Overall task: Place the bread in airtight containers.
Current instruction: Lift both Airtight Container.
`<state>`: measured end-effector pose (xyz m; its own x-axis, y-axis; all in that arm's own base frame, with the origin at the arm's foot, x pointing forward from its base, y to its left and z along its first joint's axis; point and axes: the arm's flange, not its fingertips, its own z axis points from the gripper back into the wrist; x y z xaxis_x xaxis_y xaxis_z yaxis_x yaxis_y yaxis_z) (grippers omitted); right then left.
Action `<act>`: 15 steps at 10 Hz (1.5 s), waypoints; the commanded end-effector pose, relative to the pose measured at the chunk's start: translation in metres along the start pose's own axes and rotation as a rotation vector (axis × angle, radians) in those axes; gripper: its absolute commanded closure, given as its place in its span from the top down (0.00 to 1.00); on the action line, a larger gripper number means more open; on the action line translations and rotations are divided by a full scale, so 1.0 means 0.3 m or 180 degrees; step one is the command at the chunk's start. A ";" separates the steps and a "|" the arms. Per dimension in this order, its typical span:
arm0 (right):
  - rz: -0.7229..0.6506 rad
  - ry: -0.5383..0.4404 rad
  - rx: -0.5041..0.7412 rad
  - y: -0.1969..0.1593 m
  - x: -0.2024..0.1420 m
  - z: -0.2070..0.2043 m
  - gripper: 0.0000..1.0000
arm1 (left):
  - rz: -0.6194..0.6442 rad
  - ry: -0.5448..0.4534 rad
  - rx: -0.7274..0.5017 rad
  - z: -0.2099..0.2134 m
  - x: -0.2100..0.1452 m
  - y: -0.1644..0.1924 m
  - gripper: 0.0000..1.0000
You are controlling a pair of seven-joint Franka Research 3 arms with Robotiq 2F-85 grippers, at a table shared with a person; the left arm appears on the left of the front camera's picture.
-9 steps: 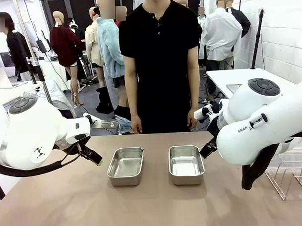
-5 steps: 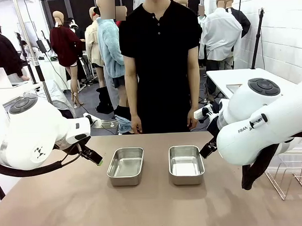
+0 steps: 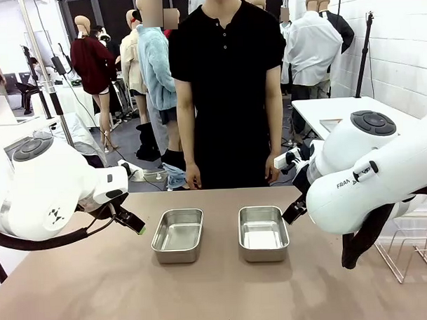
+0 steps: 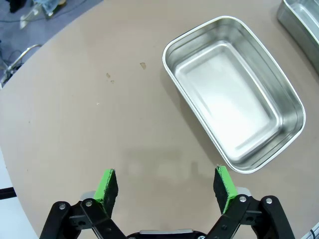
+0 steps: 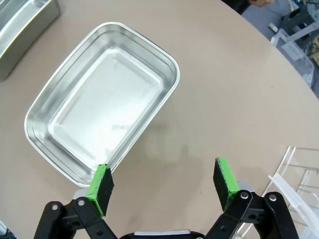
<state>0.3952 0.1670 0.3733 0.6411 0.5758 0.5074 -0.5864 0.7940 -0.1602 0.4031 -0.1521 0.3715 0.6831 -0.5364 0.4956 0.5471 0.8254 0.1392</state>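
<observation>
Standing side by side on the worktop (image 3: 99, 297), two open-topped steel containers (image 3: 176, 256) are pictured. Left and right jaws are held released, spread wide, beside them.

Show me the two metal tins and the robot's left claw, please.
left steel tin (image 3: 178, 237): front view, bare floor of the tin.
right steel tin (image 3: 262, 237): front view, bare floor of the tin.
left gripper (image 4: 164, 180): left wrist view, midway between its open green-padded fingertips.
</observation>
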 end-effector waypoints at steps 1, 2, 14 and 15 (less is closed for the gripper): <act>-0.0001 0.0000 0.0001 0.000 0.000 0.000 1.00 | 0.0007 0.0000 0.0002 0.000 -0.001 0.003 1.00; -0.0001 0.0000 0.0001 0.000 0.000 0.000 1.00 | 0.0007 0.0000 0.0002 0.000 -0.001 0.003 1.00; -0.0373 -0.0757 0.0666 -0.138 -0.190 0.618 1.00 | 0.0150 -0.0326 -0.1169 0.534 0.052 0.248 1.00; -0.0421 -0.0688 0.0713 -0.160 -0.200 0.620 1.00 | 0.0075 -0.0392 -0.1192 0.549 0.047 0.244 1.00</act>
<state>0.3251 0.0716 0.5495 0.5995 0.3982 0.6943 -0.6049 0.7935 0.0672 0.3718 -0.0751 0.5301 0.6688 -0.4628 0.5818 0.6611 0.7282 -0.1807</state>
